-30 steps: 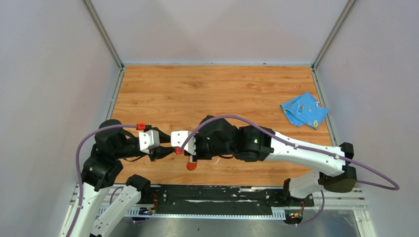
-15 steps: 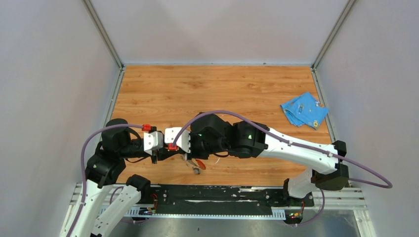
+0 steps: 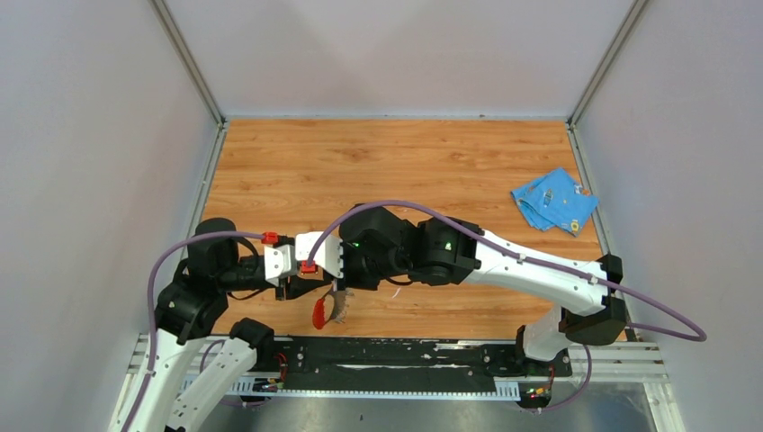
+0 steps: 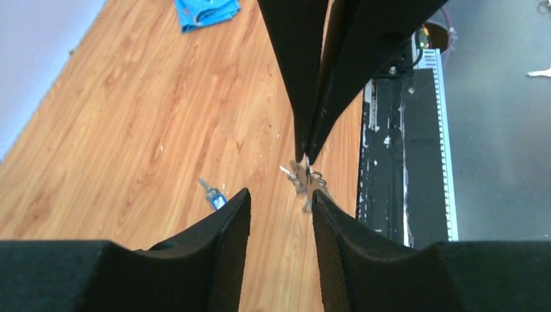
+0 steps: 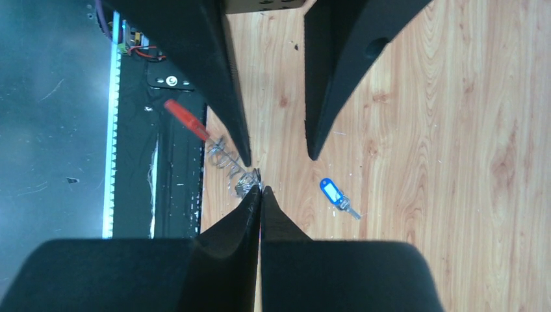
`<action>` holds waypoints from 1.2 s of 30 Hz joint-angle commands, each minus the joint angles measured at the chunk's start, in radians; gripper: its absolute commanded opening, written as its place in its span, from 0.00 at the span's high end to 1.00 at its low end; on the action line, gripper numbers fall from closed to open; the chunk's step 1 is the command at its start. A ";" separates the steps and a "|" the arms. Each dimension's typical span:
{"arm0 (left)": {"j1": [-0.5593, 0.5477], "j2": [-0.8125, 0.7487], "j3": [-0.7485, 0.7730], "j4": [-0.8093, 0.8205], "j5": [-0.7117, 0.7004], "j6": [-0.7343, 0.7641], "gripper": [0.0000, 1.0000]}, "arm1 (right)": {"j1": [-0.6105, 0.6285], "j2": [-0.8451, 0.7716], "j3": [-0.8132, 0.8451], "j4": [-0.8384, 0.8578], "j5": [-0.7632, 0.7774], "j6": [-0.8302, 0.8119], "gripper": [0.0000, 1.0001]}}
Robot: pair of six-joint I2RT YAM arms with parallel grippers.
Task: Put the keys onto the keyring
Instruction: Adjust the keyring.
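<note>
My right gripper is shut on the metal ring of the keyring, which it holds well above the wood near the front edge. The keyring's red strap trails off towards the black rail. In the top view the keyring hangs below the two wrists. My left gripper faces the right one with its jaws open and nothing between them, its tips a little short of the ring. A key with a blue head lies flat on the wood beside the grippers; the left wrist view also shows this blue key.
A crumpled blue cloth with small bits on it lies at the table's far right. A black rail runs along the near edge, right behind the keyring. Grey walls close off the table's other three sides.
The left gripper has come down a little and the right one has hardly moved. The keyring in the right gripper has swung left and now hangs lower. The left jaws have opened a little wider.
</note>
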 commanded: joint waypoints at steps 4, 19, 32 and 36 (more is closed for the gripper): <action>-0.003 -0.008 0.014 -0.083 -0.034 0.091 0.52 | -0.010 -0.006 0.028 -0.021 0.036 -0.021 0.99; -0.003 0.075 0.046 -0.080 0.119 0.061 0.68 | -0.018 0.048 0.082 -0.019 0.003 -0.005 1.00; -0.003 0.060 0.099 -0.075 0.041 0.027 0.76 | -0.019 0.036 0.054 -0.003 -0.049 0.002 1.00; -0.003 0.062 0.128 -0.074 0.068 -0.008 0.71 | -0.019 0.025 0.034 0.006 -0.053 0.004 0.99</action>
